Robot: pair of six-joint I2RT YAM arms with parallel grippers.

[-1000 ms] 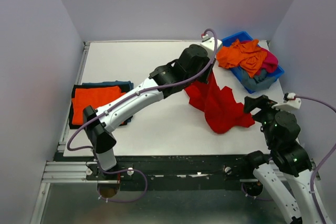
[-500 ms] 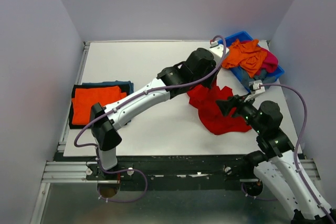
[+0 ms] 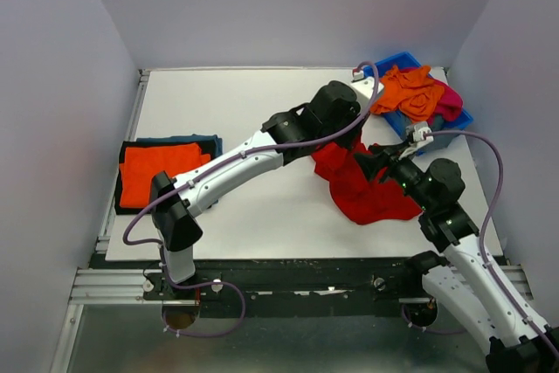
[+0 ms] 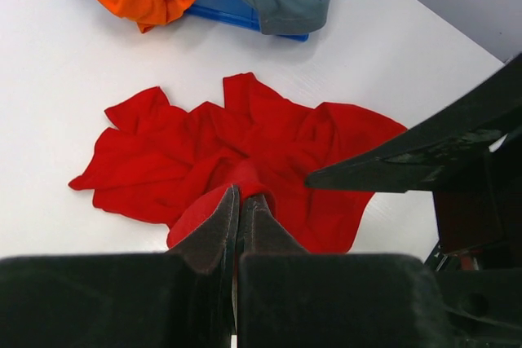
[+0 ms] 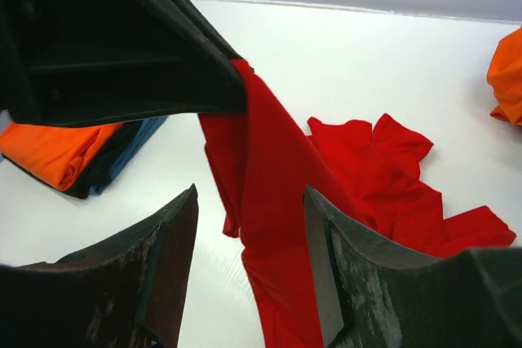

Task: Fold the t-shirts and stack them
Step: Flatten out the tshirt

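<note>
The large red t-shirt (image 3: 374,200) lies crumpled on the white table (image 3: 236,120), with one part pulled up into a hanging fold (image 5: 273,160). My left gripper (image 4: 239,201) is shut on the top of that fold, above the heap (image 4: 245,132). From the right, my right gripper (image 5: 249,205) reaches in with open jaws on either side of the hanging red cloth, just below the left gripper's fingers. In the top view the right gripper (image 3: 371,162) sits over the shirt's upper part. A folded orange t-shirt (image 3: 162,170) lies on darker folded ones at the table's left.
A blue bin (image 3: 456,127) at the back right holds an orange t-shirt (image 3: 410,93), a magenta one (image 3: 451,102) and a grey one (image 3: 428,134). The left arm stretches diagonally across the table. Walls close in on three sides.
My right arm has swung in from the right edge to the lifted red fold, its jaws narrowing. The left gripper has shifted a little right and lower, and more of the shirt now lies on the table.
</note>
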